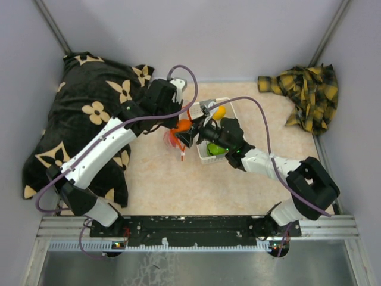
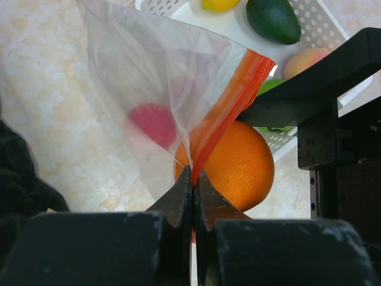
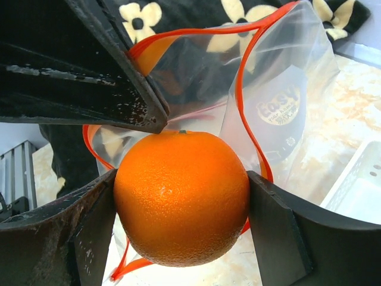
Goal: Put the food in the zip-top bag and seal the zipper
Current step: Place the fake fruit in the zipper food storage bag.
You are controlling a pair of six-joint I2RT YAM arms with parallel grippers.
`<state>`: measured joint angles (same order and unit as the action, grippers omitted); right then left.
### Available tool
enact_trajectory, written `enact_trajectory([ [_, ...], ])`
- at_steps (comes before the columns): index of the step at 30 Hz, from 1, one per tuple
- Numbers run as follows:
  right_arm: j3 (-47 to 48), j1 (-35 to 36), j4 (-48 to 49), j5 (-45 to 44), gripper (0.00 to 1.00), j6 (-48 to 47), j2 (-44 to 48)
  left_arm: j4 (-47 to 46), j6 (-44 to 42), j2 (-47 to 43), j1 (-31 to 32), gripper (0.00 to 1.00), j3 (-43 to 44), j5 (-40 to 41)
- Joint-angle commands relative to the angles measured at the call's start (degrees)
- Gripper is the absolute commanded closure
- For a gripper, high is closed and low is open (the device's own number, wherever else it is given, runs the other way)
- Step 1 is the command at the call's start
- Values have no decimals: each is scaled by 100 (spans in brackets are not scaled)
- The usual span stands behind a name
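My left gripper (image 2: 193, 176) is shut on the red-orange zipper (image 2: 229, 101) of the clear zip-top bag (image 2: 149, 71) and holds it up off the table. The red apple (image 2: 153, 123) lies inside the bag. My right gripper (image 3: 180, 179) is shut on the orange (image 3: 181, 196) at the bag's open mouth (image 3: 238, 89). In the top view the orange (image 1: 183, 125) sits between the left gripper (image 1: 172, 123) and the right gripper (image 1: 190, 134). The lemon (image 2: 219, 4), avocado (image 2: 274, 19), peach (image 2: 302, 59) and lime (image 1: 215, 149) lie in the basket.
The white plastic basket (image 1: 229, 107) stands beneath the right wrist. A black cushion with cream flowers (image 1: 77, 119) fills the left side. A yellow plaid cloth (image 1: 306, 92) lies at the back right corner.
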<state>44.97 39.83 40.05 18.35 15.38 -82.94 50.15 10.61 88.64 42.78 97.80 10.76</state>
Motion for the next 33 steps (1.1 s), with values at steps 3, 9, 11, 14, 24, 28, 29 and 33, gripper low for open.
enact_trajectory([
  [3,387,-36,170,-270,30,241,-67,-94,-19,-22,54,100,-48,-277],
  [9,75,-120,579,-611,30,1469,55,-175,123,-155,54,100,-245,207],
  [11,-1,-139,699,-604,31,1871,86,-216,178,-184,47,100,-335,345],
  [14,-52,-143,706,-683,31,2428,132,-306,296,-259,46,100,-457,467],
  [24,74,-37,580,-640,30,2286,-163,-793,586,-532,46,100,-604,20],
  [28,265,68,136,-777,28,1776,-312,-953,721,-653,8,100,-652,-215],
  [29,357,83,-82,-779,26,1629,-325,-995,739,-692,-16,100,-679,-245],
  [33,669,133,-861,-806,21,1257,-242,-1113,805,-768,-129,100,-799,-337],
])
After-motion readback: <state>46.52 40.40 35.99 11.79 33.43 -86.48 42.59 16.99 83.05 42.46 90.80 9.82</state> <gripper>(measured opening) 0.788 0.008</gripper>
